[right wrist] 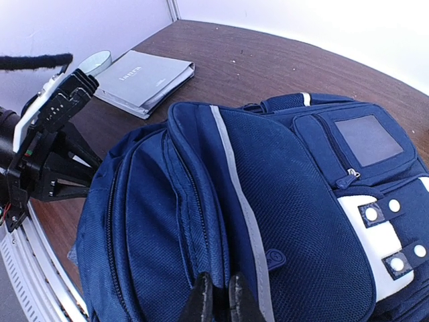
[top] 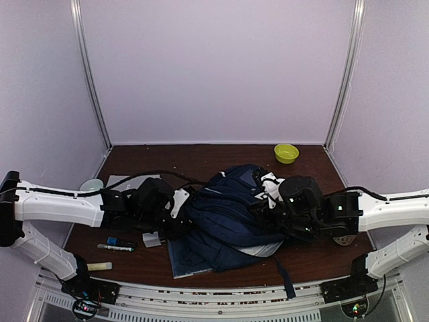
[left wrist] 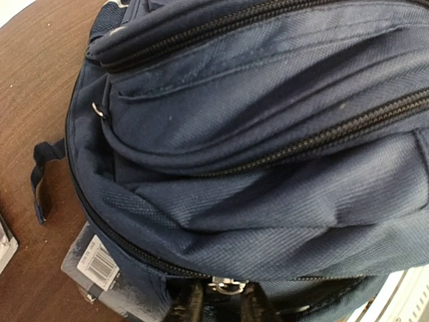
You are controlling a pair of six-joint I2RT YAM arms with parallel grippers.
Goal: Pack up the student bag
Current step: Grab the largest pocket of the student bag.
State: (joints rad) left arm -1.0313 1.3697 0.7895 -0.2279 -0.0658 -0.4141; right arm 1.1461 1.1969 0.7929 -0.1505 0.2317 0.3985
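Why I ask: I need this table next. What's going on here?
Two robot arms are working on a navy bag lying on the table. The right gripper pinches its fabric; the left gripper has its fingers either side of a zipper pull. A book and marker lie outside it.

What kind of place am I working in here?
Probably a robot test booth: plain walls box in one brown table, two arms are bolted at its near edge, and a backpack lies staged beside a book.
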